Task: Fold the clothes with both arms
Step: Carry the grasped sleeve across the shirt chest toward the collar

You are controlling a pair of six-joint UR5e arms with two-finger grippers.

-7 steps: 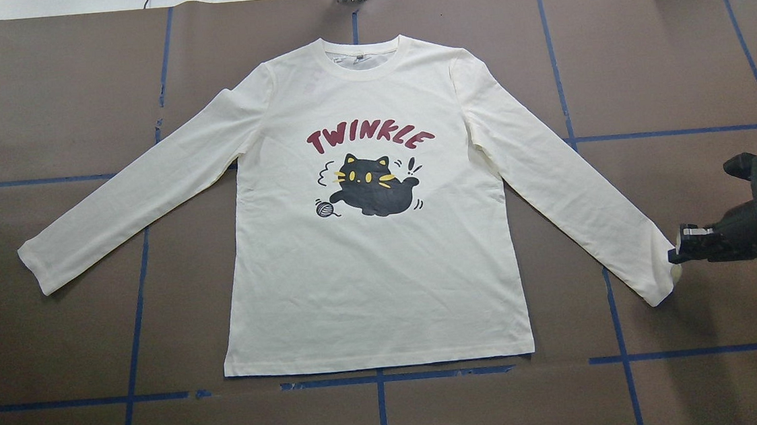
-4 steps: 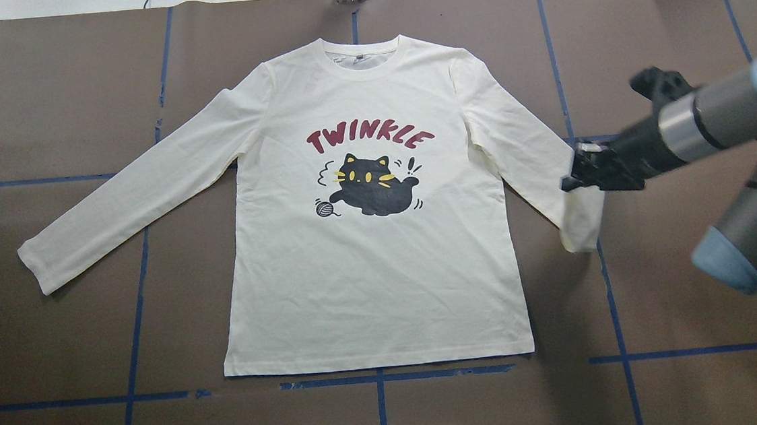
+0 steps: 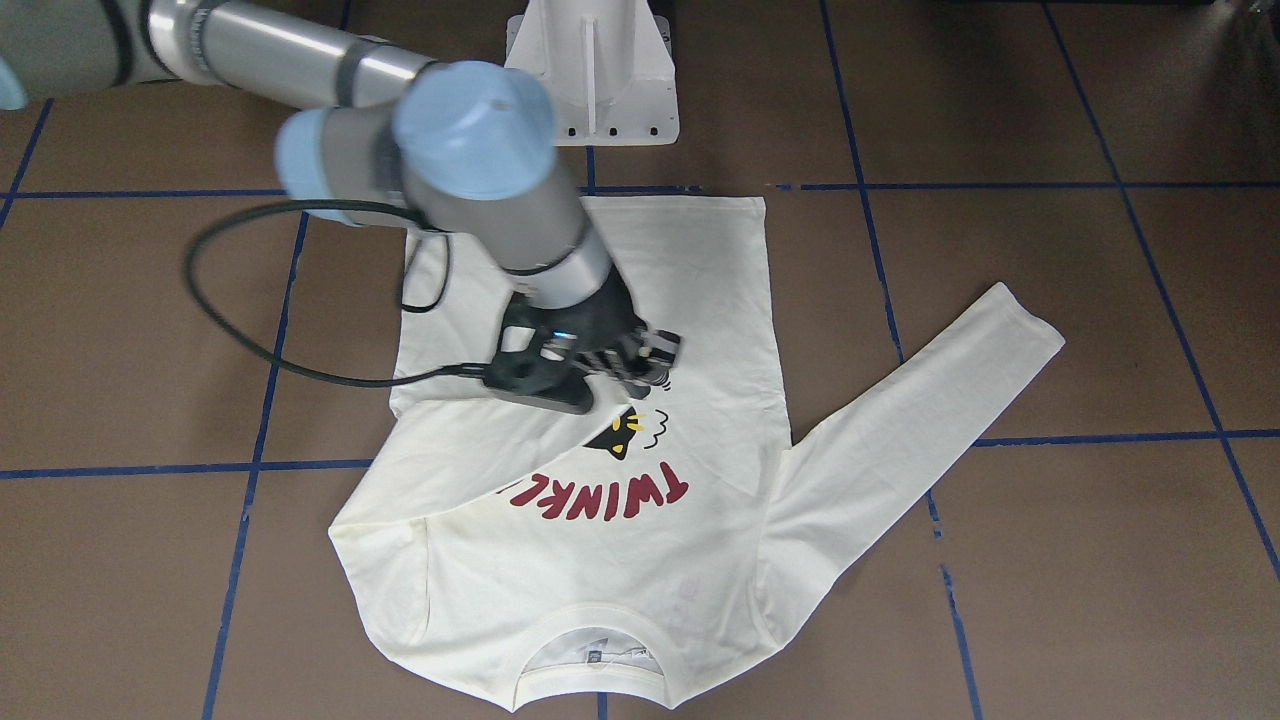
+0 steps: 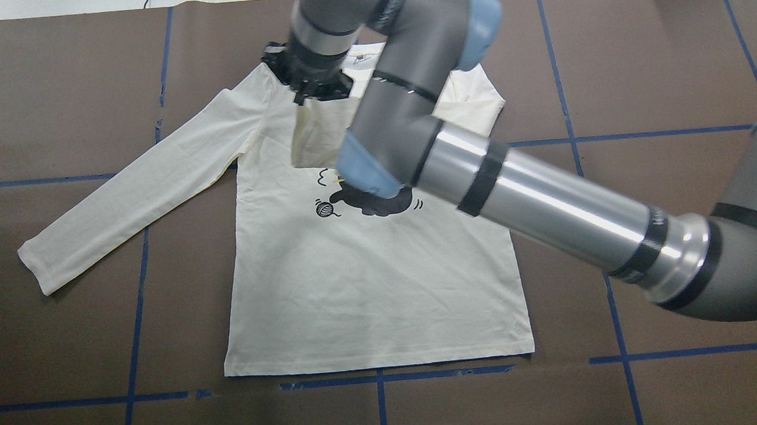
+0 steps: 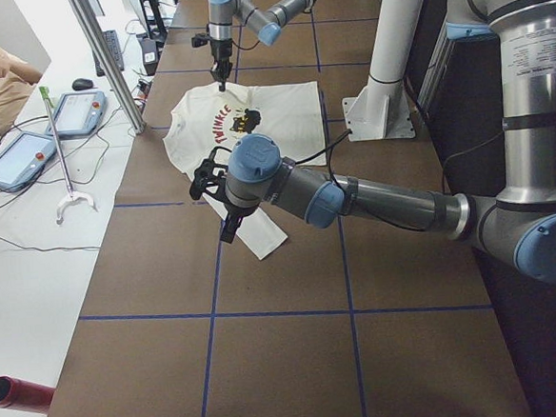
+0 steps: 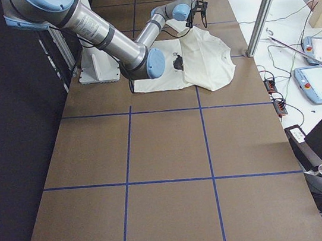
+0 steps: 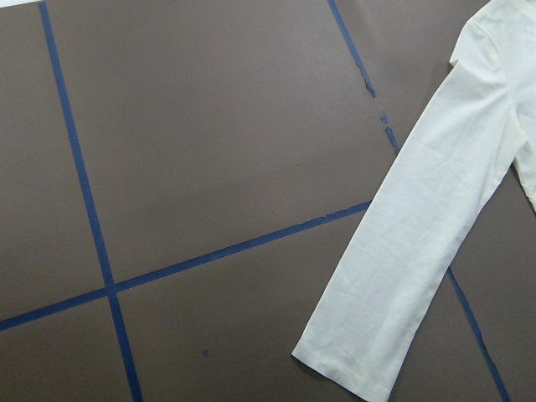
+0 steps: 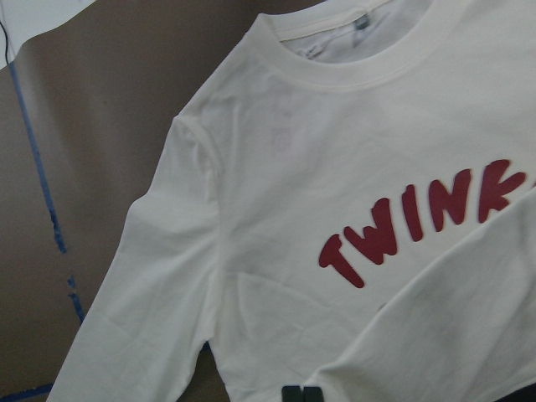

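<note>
We saw the right gripper (image 3: 648, 368) clamped on the T-shirt's (image 4: 371, 294) right-hand sleeve (image 3: 470, 450), lifted over the chest.

The T-shirt lay face up on the brown table (image 4: 57, 332), hem towards the robot. Its right-hand sleeve ran from the shoulder across the print, hiding part of the cat and the "TWINKLE" lettering (image 3: 600, 497), and its cuff hung from the pinched jaws. The other sleeve (image 4: 121, 199) lay flat, stretched out over a blue tape line (image 4: 62, 403). From the left side we saw the left gripper (image 5: 224, 222) above that sleeve's cuff (image 5: 261, 236). Its jaws stood wide open.
</note>
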